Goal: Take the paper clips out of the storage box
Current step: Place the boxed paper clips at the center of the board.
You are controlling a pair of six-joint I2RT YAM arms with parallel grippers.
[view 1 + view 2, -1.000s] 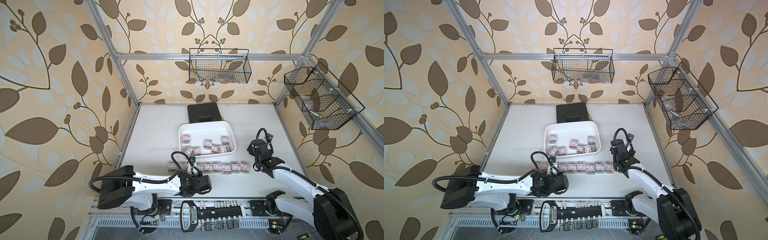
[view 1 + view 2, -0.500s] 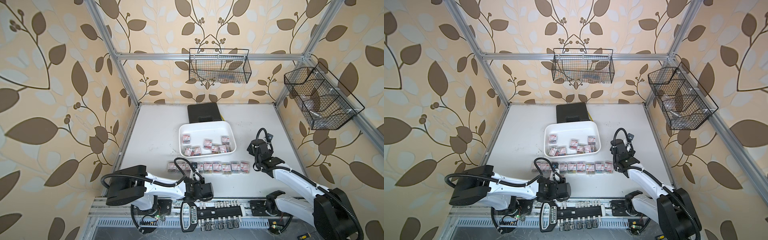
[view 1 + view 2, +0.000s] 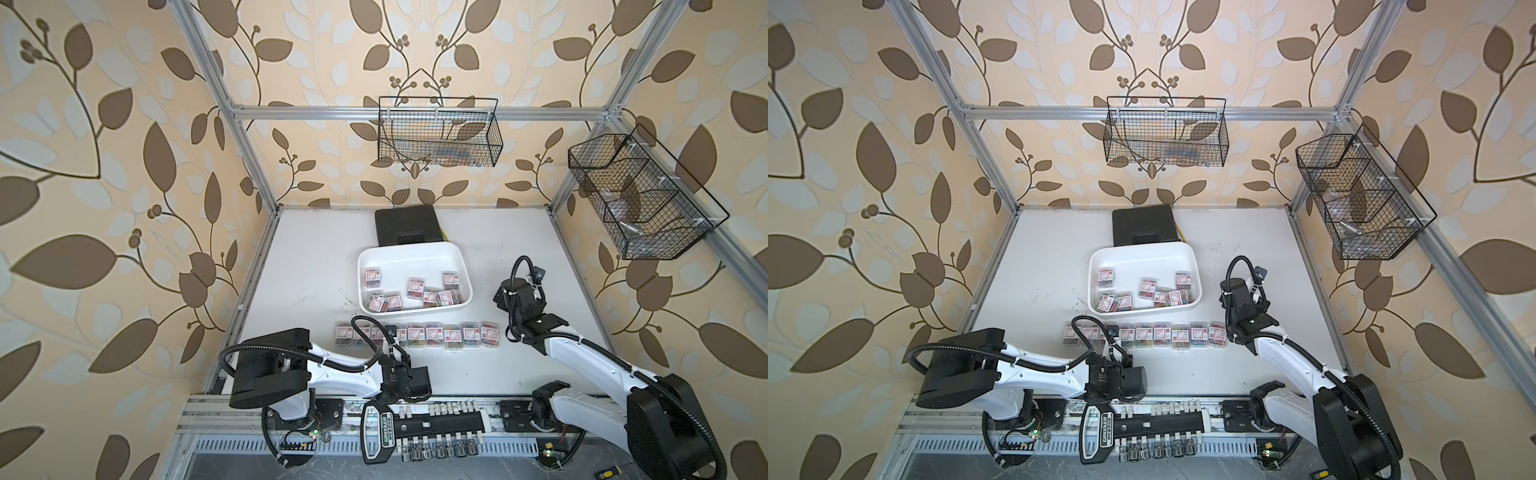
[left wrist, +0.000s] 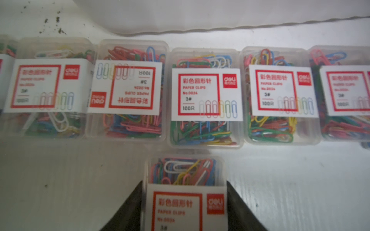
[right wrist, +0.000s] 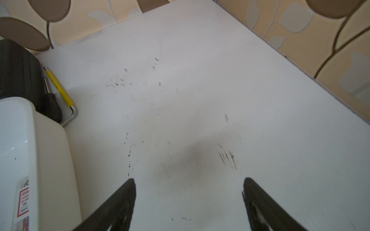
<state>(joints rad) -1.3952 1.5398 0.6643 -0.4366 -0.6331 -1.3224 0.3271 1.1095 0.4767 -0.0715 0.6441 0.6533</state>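
**Left fingers flanking one box of clips; right fingers gaping over bare worktop**

At the near left, the left arm (image 3: 340,370) is reaching low across the worktop (image 3: 316,266). In the left wrist view the left fingers (image 4: 130,210) are flanking a single box (image 4: 186,200) of paper clips. Each finger is standing right against one side of it. Whether they are squeezing it or only touching it, I cannot tell from this soft, close view. That box is lying flat with its label up, apart from the row of boxes (image 3: 432,334) and on the robot's side of it. In both top views the wrist is hiding it.

The row is running side by side across the middle of the worktop, just in front of the storage box (image 3: 415,262). Several more boxes of paper clips (image 3: 415,286) are lying loose inside the storage box, mostly gathering toward its near wall. A black case (image 3: 407,226) is sitting just behind the storage box.

Further right, the right arm (image 3: 582,353) is bending in beside the storage box. The right fingers (image 5: 118,204) are standing wide apart with nothing between them, over bare, scuffed worktop. A corner of the storage box (image 5: 40,150) is showing just beside them.
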